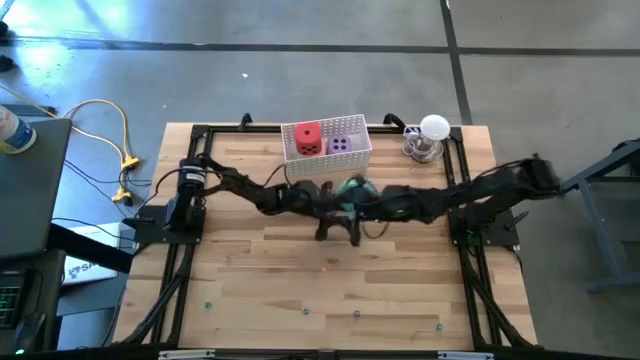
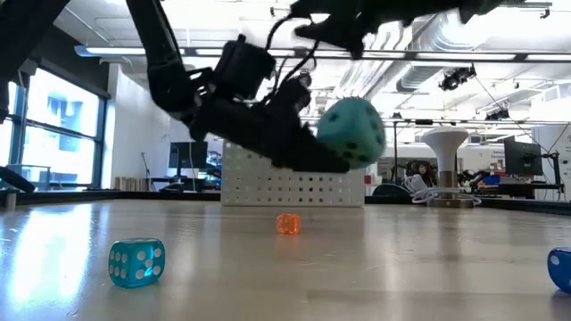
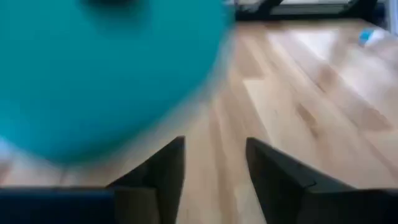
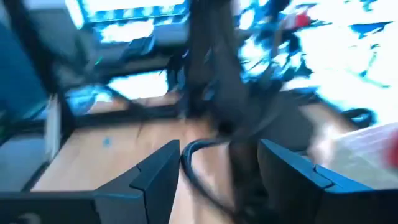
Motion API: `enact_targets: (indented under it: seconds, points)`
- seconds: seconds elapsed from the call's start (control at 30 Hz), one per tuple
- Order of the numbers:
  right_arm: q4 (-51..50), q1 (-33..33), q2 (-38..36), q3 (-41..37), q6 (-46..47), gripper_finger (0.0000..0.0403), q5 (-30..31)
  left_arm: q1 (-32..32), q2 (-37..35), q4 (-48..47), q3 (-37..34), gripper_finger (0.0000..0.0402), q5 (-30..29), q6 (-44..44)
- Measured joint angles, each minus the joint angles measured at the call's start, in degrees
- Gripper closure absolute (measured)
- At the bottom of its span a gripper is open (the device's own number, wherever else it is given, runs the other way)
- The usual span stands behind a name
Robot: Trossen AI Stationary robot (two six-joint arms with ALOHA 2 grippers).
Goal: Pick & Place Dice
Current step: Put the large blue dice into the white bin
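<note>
Small orange die (image 2: 287, 223) — before basket (image 2: 293, 189)

- The high view looks straight down on the whole pale wooden plank counter (image 1: 330, 270).
- The low view sits at counter height, facing level toward the white perforated basket (image 2: 294, 187); both views share it.
- The left wrist view looks closely across the counter planks.
- The right wrist view faces the room beyond.

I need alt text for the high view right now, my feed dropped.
Both arms meet mid-table around a teal-green die, just in front of a white perforated basket holding a red die and a purple die. A small white lamp stands at the back right.
</note>
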Motion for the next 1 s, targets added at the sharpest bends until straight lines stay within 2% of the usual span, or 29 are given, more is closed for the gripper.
enact_targets:
  seconds: [0.07,0.2,0.37,0.47,0.63,0.83,1.0]
  points:
    - [0.4,0.2,1.4,-0.2,-0.4,0.0195,-3.7,0.2,0.2,-0.9,-0.4,0.0238,-0.5,-0.6]
    - [2.4,0.8,0.6,0.0,0.8,0.0195,-1.6,0.4,0.2,-1.5,-0.4,0.0238,0.5,-0.8]
    - [-0.2,2.7,0.1,-0.6,0.1,0.0195,0.2,0.4,0.3,-2.9,-0.5,0.0238,0.5,-1.5]
    - [-2.7,4.5,-1.1,-0.4,-0.2,0.0195,7.1,0.3,0.2,-1.7,-0.4,0.0238,0.6,-1.6]
    - [-15.5,8.0,-4.5,-0.5,3.6,0.0195,24.3,0.3,0.2,-2.3,-0.4,0.0238,0.7,-1.7]
    - [-38.5,9.6,-8.0,-0.5,22.0,0.0195,40.4,0.3,0.2,-2.4,-0.4,0.0239,0.8,-4.6]
    - [-53.8,5.4,-8.0,-0.6,38.6,0.0195,44.3,0.3,0.2,-2.5,-0.4,0.0239,0.8,-5.0]
